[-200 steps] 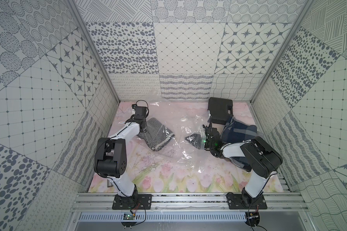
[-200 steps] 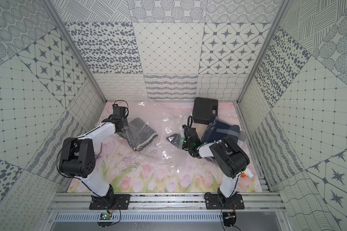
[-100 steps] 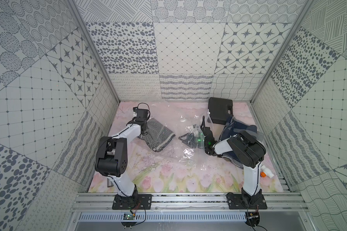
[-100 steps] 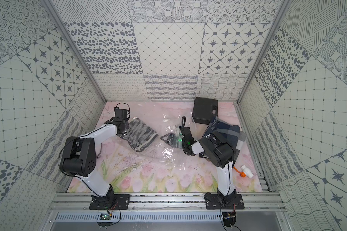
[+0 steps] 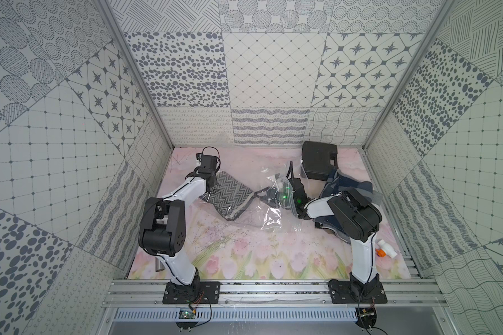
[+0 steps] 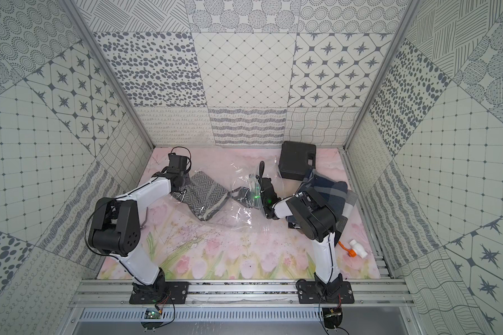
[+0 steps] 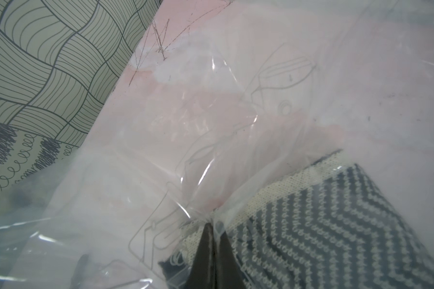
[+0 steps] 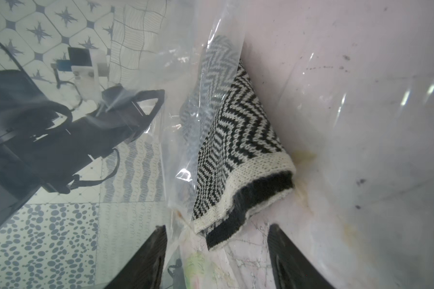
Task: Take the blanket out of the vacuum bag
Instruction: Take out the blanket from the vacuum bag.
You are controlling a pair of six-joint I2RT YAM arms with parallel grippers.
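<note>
The blanket (image 5: 230,193) (image 6: 205,194) is a folded black-and-white zigzag knit lying inside the vacuum bag (image 5: 270,220), a crinkly clear plastic bag spread over the middle of the floor. My left gripper (image 7: 212,225) (image 5: 209,190) is at the blanket's far left end, shut on a pinch of the bag's film beside the knit. My right gripper (image 8: 217,232) (image 5: 266,193) reaches from the right into the bag's loose plastic. It is open, and the blanket's cream-edged corner (image 8: 236,162) lies just ahead of its fingers, with no film between them.
A black hard case (image 5: 318,162) stands at the back right. A dark blue plaid cloth (image 5: 346,185) lies under the right arm. A white and orange plastic piece (image 5: 385,251) lies at the right edge. Patterned walls close in on three sides.
The right arm has swung left and carried its gripper through the plastic up to the blanket's near corner, with the jaws a little wider. The left gripper has kept its pinch and hardly moved.
</note>
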